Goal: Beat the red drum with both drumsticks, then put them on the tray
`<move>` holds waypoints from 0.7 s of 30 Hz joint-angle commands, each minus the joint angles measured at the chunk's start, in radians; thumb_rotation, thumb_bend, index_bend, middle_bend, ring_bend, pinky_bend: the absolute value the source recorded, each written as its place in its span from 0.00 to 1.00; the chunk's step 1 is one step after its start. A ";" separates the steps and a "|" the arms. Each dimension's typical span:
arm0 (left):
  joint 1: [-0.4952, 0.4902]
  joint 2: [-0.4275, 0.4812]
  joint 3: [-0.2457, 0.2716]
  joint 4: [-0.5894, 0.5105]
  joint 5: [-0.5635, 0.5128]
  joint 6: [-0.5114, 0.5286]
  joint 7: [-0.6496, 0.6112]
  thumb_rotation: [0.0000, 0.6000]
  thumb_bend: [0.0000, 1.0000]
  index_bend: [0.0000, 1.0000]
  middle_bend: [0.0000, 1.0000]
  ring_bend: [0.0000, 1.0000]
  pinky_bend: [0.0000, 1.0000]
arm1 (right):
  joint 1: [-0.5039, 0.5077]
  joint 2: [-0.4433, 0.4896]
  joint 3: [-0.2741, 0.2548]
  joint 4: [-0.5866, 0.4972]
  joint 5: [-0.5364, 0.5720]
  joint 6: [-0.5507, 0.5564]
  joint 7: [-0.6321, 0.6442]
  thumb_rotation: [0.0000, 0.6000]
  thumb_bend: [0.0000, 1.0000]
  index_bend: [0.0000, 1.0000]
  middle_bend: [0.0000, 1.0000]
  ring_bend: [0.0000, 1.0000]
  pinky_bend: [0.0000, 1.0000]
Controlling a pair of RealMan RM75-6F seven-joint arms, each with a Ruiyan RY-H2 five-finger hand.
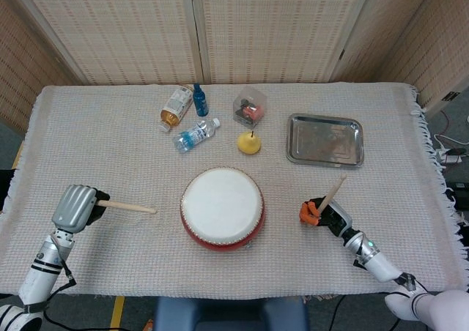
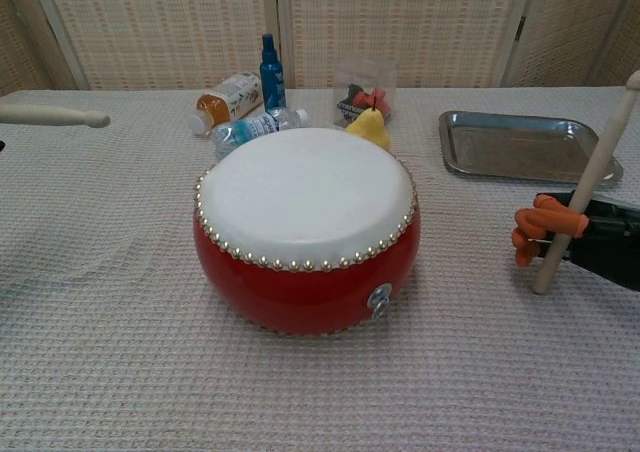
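Head view shows the red drum (image 1: 222, 208) in the middle of the bench (image 1: 110, 140), between both hands. The left hand (image 1: 74, 207) grips one drumstick (image 1: 126, 207) lying flat. The right hand (image 1: 323, 212) grips the other drumstick (image 1: 331, 194), tilted up, near the tray (image 1: 325, 139).

Head view: high above near table edge, looking steeply down, far enough back to take in whole cream woven tablecloth (image 1: 110, 133) to all four edges, plus wicker screens behind.

Chest view: well above table height at near edge, looking down at a slant toward far edge, close in; table's side edges cut off.

Shared: round red drum with white skin (image 1: 222, 208) (image 2: 306, 227) at centre, rectangular steel tray (image 1: 325, 139) (image 2: 524, 145), far-edge clutter.
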 commanded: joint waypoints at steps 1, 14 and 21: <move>0.000 -0.002 0.002 0.004 0.002 -0.001 -0.004 1.00 0.83 1.00 1.00 1.00 1.00 | 0.003 -0.002 0.001 -0.008 0.003 -0.007 -0.021 1.00 0.24 0.88 0.70 0.56 0.58; 0.003 -0.007 0.005 0.019 0.005 0.001 -0.022 1.00 0.83 1.00 1.00 1.00 1.00 | 0.019 -0.019 0.007 -0.046 0.011 -0.040 -0.146 1.00 0.36 1.00 0.84 0.72 0.72; 0.004 -0.006 0.007 0.023 0.006 -0.001 -0.028 1.00 0.83 1.00 1.00 1.00 1.00 | 0.015 -0.028 0.026 -0.063 0.037 -0.051 -0.215 1.00 0.69 1.00 0.94 0.85 0.81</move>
